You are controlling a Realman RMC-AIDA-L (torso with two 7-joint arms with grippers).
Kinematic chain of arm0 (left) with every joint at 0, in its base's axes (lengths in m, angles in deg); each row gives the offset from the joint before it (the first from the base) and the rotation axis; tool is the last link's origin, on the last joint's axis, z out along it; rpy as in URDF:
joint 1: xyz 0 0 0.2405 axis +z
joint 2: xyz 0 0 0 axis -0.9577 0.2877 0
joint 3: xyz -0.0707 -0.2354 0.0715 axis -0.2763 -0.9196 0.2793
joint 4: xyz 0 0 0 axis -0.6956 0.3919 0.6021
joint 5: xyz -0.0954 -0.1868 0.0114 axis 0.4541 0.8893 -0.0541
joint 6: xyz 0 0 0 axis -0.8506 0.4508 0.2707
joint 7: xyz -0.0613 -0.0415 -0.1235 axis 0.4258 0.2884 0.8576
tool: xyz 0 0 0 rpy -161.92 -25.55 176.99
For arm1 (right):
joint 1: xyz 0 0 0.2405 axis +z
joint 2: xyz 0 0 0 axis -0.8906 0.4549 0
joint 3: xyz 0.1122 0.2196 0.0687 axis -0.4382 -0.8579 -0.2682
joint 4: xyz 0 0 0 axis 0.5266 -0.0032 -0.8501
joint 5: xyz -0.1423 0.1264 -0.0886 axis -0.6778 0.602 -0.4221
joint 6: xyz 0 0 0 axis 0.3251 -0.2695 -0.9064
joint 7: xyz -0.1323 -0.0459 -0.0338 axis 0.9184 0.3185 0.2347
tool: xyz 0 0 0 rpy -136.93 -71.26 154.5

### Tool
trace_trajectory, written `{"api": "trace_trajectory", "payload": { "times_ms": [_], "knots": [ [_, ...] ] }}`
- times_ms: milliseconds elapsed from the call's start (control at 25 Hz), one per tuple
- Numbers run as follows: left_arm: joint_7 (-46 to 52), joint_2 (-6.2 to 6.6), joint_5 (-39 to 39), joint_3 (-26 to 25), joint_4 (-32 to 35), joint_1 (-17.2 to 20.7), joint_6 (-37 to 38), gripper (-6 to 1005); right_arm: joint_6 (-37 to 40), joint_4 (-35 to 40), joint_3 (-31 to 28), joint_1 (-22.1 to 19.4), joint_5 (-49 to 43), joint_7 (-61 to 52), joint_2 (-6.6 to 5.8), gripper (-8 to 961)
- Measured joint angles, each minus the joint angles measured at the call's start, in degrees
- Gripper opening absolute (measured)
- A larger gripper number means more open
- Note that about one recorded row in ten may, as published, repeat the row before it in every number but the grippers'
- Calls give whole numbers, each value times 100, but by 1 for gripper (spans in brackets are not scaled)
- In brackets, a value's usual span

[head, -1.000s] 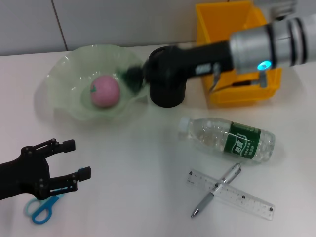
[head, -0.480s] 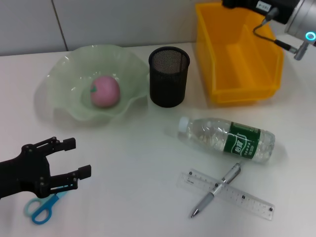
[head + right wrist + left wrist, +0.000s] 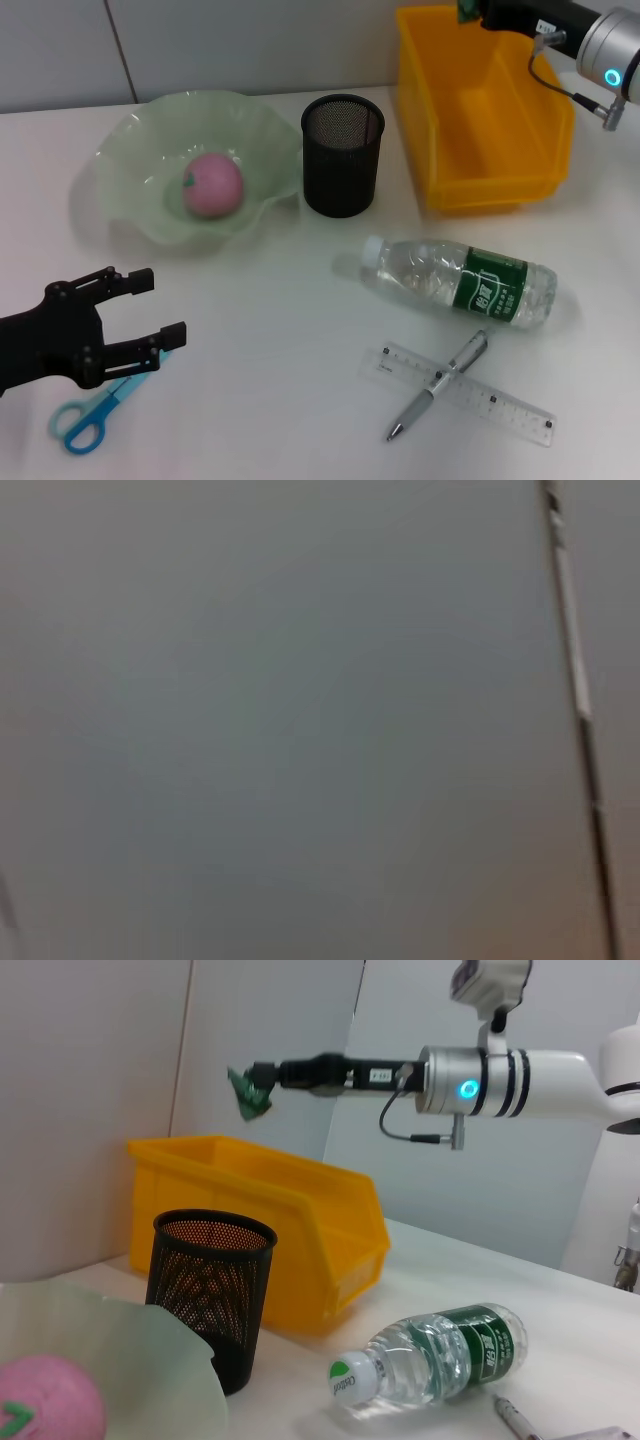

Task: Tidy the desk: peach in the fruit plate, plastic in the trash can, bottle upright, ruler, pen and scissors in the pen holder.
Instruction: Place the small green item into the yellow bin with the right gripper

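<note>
Compared with half a second ago, the right gripper (image 3: 262, 1076) has drawn a little farther over the back of the yellow bin (image 3: 480, 110), and the scrap of green plastic (image 3: 243, 1091) now shows at the top edge of the head view above the bin's far wall. The left gripper (image 3: 150, 312) has shifted slightly toward the bin side, so more of the blue scissors (image 3: 92, 413) beneath it is uncovered. Nothing else on the table (image 3: 290, 330) has moved.

The right gripper's fingers are pinched on the green plastic, holding it in the air above the bin's rear rim, not touching the bin. The left gripper's fingers are spread apart with nothing between them; it hangs just above the scissors' blades, well away from the bin, on the near side of the table.

The bin holds nothing that can be seen. The black mesh pen cup (image 3: 342, 154) stands upright just beside the bin, and no items show inside it. The pale green bowl (image 3: 135, 140) sits on the far side of the cup from the bin, and the pink peach (image 3: 212, 185) lies in it.

The water bottle (image 3: 460, 281) lies on its side in front of the bin, cap toward the cup. Nearer still, the silver pen (image 3: 438, 385) lies crossed over the clear ruler (image 3: 500, 400).
</note>
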Motion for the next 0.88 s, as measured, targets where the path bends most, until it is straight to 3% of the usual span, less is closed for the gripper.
{"api": "trace_trajectory", "payload": {
  "times_ms": [280,880],
  "knots": [
    [33,-21,-5,-2,0,-47,-41,847,-880,-258,636,150,-4,1,-77,52],
    [35,-34,-19,-2,0,-53,-68,846,-892,-243,679,129,14,-36,-80,87]
  ]
}}
